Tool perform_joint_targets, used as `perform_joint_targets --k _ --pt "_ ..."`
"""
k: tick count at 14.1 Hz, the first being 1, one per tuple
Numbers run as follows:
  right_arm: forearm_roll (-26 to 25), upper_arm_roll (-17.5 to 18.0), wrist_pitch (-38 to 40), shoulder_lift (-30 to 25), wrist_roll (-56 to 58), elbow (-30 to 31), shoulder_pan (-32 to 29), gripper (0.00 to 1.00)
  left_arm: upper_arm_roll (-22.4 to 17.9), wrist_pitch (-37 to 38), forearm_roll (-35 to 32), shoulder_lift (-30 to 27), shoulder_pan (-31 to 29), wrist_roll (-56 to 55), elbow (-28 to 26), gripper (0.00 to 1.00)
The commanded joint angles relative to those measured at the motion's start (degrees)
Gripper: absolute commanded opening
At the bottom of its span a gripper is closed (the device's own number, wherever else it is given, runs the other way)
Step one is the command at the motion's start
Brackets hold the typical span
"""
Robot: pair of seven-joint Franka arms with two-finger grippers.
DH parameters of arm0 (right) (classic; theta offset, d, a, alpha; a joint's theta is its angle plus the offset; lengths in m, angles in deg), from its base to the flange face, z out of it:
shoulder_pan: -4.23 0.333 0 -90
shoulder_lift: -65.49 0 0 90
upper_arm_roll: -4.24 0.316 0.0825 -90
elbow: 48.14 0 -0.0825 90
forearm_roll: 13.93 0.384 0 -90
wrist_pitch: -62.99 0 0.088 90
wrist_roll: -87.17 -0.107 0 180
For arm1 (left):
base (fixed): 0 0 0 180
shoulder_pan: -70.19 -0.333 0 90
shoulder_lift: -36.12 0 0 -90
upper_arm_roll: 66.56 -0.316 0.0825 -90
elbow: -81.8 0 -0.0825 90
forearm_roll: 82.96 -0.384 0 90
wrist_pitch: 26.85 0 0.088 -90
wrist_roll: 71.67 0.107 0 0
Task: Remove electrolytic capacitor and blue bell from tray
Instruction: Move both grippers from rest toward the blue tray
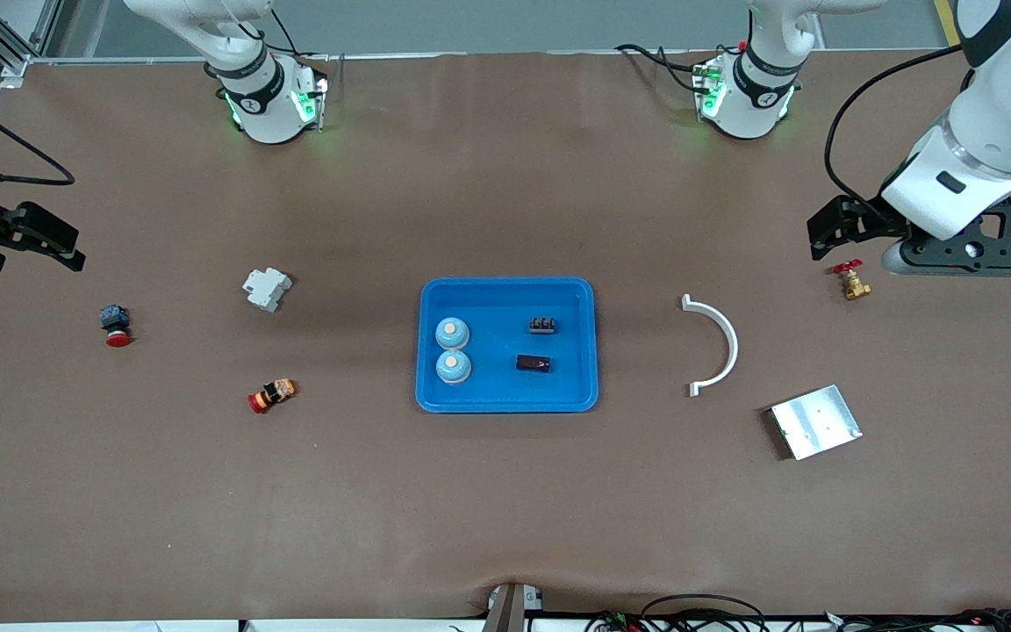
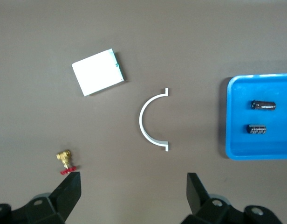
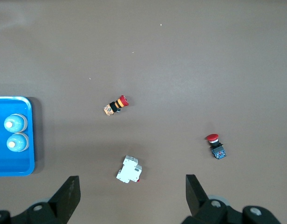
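Observation:
A blue tray (image 1: 505, 386) sits mid-table. In it are two light-blue bells (image 1: 452, 333) (image 1: 453, 367) toward the right arm's end and two black capacitors (image 1: 542, 325) (image 1: 534, 363) toward the left arm's end. The left wrist view shows the capacitors (image 2: 263, 105) (image 2: 256, 129) in the tray (image 2: 232, 121). The right wrist view shows the bells (image 3: 16, 123) (image 3: 16, 142). My left gripper (image 1: 826, 233) (image 2: 134, 186) is open and empty, up over the table beside a brass valve. My right gripper (image 1: 75, 250) (image 3: 133, 189) is open and empty over the right arm's end.
A white arc piece (image 1: 720, 347), a metal plate (image 1: 815, 421) and a brass valve with a red handle (image 1: 853, 281) lie toward the left arm's end. A white breaker (image 1: 266, 288), a red push button (image 1: 115, 325) and a red-orange button (image 1: 272, 395) lie toward the right arm's end.

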Motion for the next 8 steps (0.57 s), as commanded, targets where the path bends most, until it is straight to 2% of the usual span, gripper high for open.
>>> perform_joint_targets --k 1,8 --pt "0.76 -0.08 0.09 0.36 -0.12 -0.67 0.32 1.0 0.73 0.57 0.23 -0.19 0.19 -10.22 -0.45 1.0" --pt "1.46 -0.08 -1.22 1.93 -0.2 -0.67 0.84 1.0 2.48 -0.14 -0.21 0.08 1.69 -24.13 -3.26 1.0"
